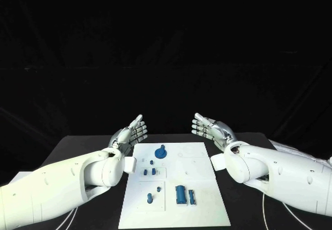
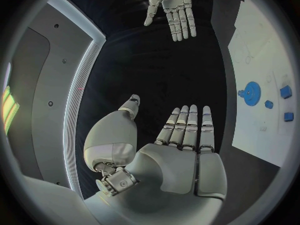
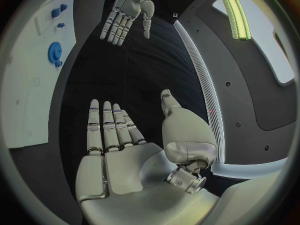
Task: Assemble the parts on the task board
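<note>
The left silver hand (image 1: pixel 131 132) is wide open. Its fingers are straight and apart, and it holds nothing. It hangs above the far left corner of the flat white task board (image 1: pixel 207 201), with its palm turned toward the other hand. The left wrist view shows the same flat palm (image 2: pixel 181 160) with nothing in it.

The right silver hand (image 1: pixel 211 128) is wide open too, with straight fingers and nothing in it. It hangs above the far right corner of the board. The right wrist view shows its bare palm (image 3: pixel 125 160).

The two hands face each other with a wide gap between them.

The board lies flat in the middle of the black table (image 1: pixel 69 143). On it are small blue parts. A round blue gear (image 1: pixel 160 153) sits near the far end. Small blue blocks (image 1: pixel 148 171) lie just past the middle. A long blue cylinder (image 1: pixel 181 193) lies nearer the robot, with a thin blue bar (image 1: pixel 192 197) just beside it. A little blue peg (image 1: pixel 150 198) lies to their left. Neither hand touches any part. The board's right half is mostly bare white.
</note>
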Robot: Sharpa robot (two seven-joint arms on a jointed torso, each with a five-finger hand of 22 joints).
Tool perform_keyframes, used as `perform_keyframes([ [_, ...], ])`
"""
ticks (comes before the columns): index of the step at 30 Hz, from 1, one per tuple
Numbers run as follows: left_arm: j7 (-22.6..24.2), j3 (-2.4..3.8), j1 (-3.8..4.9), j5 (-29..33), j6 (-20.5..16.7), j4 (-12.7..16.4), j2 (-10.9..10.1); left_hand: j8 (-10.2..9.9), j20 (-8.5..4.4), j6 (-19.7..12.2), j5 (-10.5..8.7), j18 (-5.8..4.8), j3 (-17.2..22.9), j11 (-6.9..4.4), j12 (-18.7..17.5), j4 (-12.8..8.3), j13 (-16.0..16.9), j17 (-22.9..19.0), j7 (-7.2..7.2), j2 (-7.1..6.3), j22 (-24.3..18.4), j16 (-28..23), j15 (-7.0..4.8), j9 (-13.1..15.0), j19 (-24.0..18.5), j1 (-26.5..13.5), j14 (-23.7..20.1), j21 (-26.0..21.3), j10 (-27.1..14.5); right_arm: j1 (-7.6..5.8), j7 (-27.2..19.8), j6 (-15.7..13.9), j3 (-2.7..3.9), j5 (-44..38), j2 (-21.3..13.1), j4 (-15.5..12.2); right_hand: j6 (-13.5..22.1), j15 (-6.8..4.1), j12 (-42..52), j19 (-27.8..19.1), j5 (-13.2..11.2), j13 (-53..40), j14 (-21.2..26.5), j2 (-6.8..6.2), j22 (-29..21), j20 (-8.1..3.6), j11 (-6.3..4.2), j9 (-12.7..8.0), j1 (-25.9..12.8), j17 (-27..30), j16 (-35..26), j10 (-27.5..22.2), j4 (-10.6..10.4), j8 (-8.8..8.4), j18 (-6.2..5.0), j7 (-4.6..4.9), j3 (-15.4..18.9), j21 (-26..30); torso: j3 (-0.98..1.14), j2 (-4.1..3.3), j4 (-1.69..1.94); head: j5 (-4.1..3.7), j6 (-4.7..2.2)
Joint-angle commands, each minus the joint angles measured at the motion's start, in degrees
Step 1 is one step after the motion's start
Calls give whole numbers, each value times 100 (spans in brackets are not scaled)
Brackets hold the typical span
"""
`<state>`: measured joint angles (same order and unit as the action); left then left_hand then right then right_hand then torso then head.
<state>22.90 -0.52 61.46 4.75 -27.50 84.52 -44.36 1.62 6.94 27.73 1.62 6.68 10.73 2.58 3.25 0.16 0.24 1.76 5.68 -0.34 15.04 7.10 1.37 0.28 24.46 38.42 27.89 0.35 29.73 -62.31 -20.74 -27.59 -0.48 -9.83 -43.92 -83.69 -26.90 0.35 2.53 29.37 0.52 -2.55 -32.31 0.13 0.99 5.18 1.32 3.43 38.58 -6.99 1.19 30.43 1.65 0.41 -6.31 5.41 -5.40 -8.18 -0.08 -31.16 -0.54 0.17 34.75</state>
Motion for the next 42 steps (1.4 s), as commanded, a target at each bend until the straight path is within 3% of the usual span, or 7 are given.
perform_keyframes([
  [1, 478, 23, -47, -325, -1042, 223, -8, -162, -221, -889, -162, -201, -343, -258, -325, -16, -24, -176, -568, 34, -482, -230, -137, -28, -786, -1231, -895, -35, -953, 85, -611, -1055, 22, 634, -35, -255, 863, -35, -253, -943, -52, 255, 1036, -13, -99, -518, -132, -343, -1237, 224, -119, -974, -165, -41, 202, -541, 540, 262, 8, -2, 54, -17, -37],
  [4, 596, 39, -93, -409, -1390, 403, -22, -162, -283, -1127, -162, -264, -438, -258, -325, -16, -24, -176, -568, 34, -612, -288, -137, -28, -996, -1564, -1134, -35, -1211, 159, -778, -1395, 37, 832, -59, -466, 1092, -35, -253, -1192, -52, 255, 1312, -13, -99, -518, -132, -343, -1566, 283, -119, -1238, -165, -41, 202, -541, 540, 329, 8, -2, 54, -17, -37],
  [5, 622, 43, -103, -428, -1466, 442, -25, -162, -694, -1182, -162, -265, -459, -258, -325, -16, -24, -176, -568, 34, -641, -300, -137, -28, -1044, -1636, -1189, -35, -1266, 175, -815, -1468, 40, 875, -64, -512, 1146, -35, -253, -1251, -52, 255, 1377, -13, -99, -518, -132, -343, -1643, 298, -119, -1298, -165, -41, 206, -541, 540, 350, 8, -2, 54, -17, -37],
  [6, 643, 46, -112, -443, -1527, 474, -27, -162, -694, -1246, -162, -264, -482, -258, -325, -16, -24, -176, -568, 34, -676, -710, -137, -28, -1100, -1727, -1253, -35, -1336, 187, -844, -1527, 43, 910, -68, -549, 1209, -35, -253, -1322, -52, 255, 1454, -13, -99, -518, -132, -343, -1734, 699, -119, -1371, -165, -41, 631, -541, 540, 370, 8, -2, 54, -17, -37],
  [7, 660, 48, -118, -455, -1577, 499, -29, -162, -694, -1304, -162, -264, -505, -258, -325, -16, -24, -176, -568, 34, -708, -710, -137, -28, -1149, -1808, -1314, -35, -1399, 198, -867, -1575, 45, 937, -71, -579, 1257, -35, -253, -1380, -52, 255, 1517, -13, -99, -518, -132, -343, -1811, 699, -119, -1440, -165, -41, 631, -541, 540, 384, 8, -2, 54, -17, -37],
  [8, 673, 50, -123, -464, -1615, 519, -31, -162, -694, -1361, -162, -668, -527, -258, -325, -16, -24, -176, -568, 34, -739, -710, -137, -28, -1195, -1887, -1369, -35, -1460, 206, -885, -1611, 46, 959, -74, -601, 1319, -35, -253, -1443, -52, 255, 1589, -13, -99, -518, -132, -343, -1895, 699, -119, -1502, -165, -41, 631, -541, 540, 402, 8, -2, 54, -17, -37],
  [42, 689, 52, -129, -475, -1662, 544, -33, -162, -694, -2773, -162, -668, -1073, -258, -325, -16, -24, -176, -568, 34, -1504, -710, -137, -28, -2446, -3842, -2789, -35, -2973, 214, -905, -1653, 48, 983, -77, -627, 2690, -35, -253, -2937, -52, 255, 3231, -13, -99, -518, -132, -343, -3858, 699, -119, -3043, -165, -41, 631, -541, 540, 818, 8, -2, 54, -17, -37],
])
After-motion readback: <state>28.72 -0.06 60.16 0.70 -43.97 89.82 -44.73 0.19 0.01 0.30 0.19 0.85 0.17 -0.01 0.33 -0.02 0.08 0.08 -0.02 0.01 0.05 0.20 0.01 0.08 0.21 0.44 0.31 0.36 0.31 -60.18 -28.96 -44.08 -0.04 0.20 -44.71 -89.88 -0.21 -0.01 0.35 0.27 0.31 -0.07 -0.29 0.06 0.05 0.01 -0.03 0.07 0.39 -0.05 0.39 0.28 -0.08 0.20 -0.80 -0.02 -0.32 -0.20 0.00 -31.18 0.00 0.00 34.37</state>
